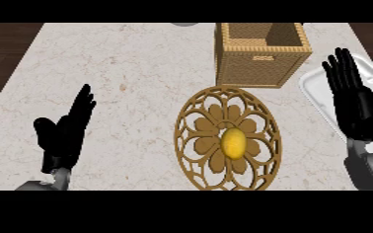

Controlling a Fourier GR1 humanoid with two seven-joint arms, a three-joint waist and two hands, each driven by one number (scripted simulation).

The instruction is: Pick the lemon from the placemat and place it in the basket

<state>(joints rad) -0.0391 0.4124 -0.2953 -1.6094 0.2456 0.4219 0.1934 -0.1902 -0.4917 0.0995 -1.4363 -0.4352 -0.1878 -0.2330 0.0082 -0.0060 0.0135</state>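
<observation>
A yellow lemon [233, 143] lies at the middle of a round brown openwork placemat [195, 113] near the counter's front. Behind the placemat stands a square woven basket [258, 61], tan, with nothing visible inside. My right hand [353, 98] is at the right edge, open with straight fingers pointing up, well to the right of the lemon. My left hand [67, 131] is at the lower left, open with fingers up, far from the lemon. Neither hand touches anything.
The counter [124, 69] is pale marble. A white tray or sink rim [315, 91] shows at the right edge behind my right hand. A grey round object [185, 24] peeks in at the top edge. Dark floor lies beyond the counter's left side.
</observation>
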